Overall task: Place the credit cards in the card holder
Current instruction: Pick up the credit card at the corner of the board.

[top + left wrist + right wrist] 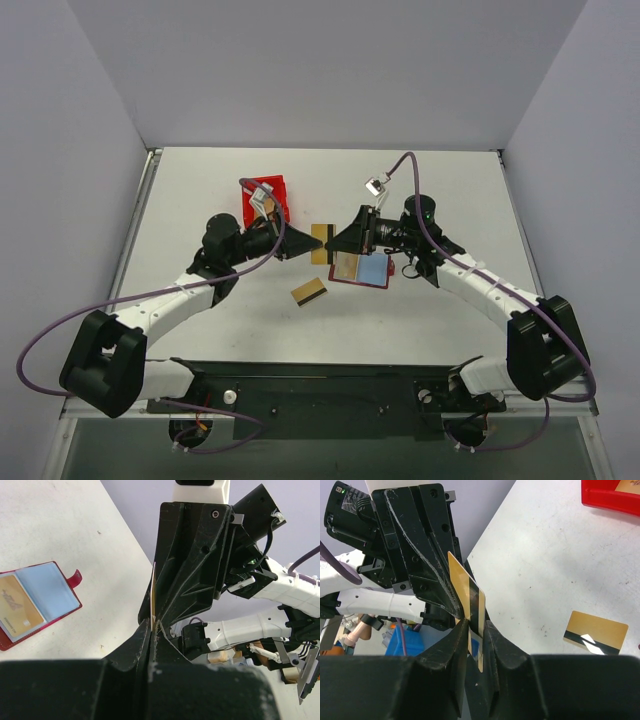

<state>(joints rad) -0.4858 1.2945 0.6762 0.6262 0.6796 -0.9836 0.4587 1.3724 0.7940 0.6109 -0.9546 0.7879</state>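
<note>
Jaws on the left gripper (pixel 152 628) are clenched on the held card (pixel 468 596). They pinch it by one end so it lies level in the air. In the left wrist view I see only its thin pale edge between the fingers.

Right gripper (pixel 476 630): its jaws straddle the other end of the same card, the end with the dark stripe, one finger (pixel 451 647) on either side. From my feeds I cannot tell whether they press on the card or stand just off it.

The two grippers meet tip to tip above the middle of the table (pixel 200 180). The left arm comes in from the left edge side and the right arm from the right.

Card holder (pixel 372 269): lies open and flat on the table, just right of the meeting point and a little toward the near edge. In the top view it is partly beneath the right gripper. I note a dark red border, a snap tab sticking out and light blue slots. A slotted card (pixel 17 605), gold, sits in one side.

Second card (pixel 309 291): loose on the table, stripe up, left of the holder and nearer the near edge, not touching it.

Bin (pixel 279 186): bright red, toward the far edge, left of centre, behind the left wrist. Something tan shows inside, but I cannot identify it.
</note>
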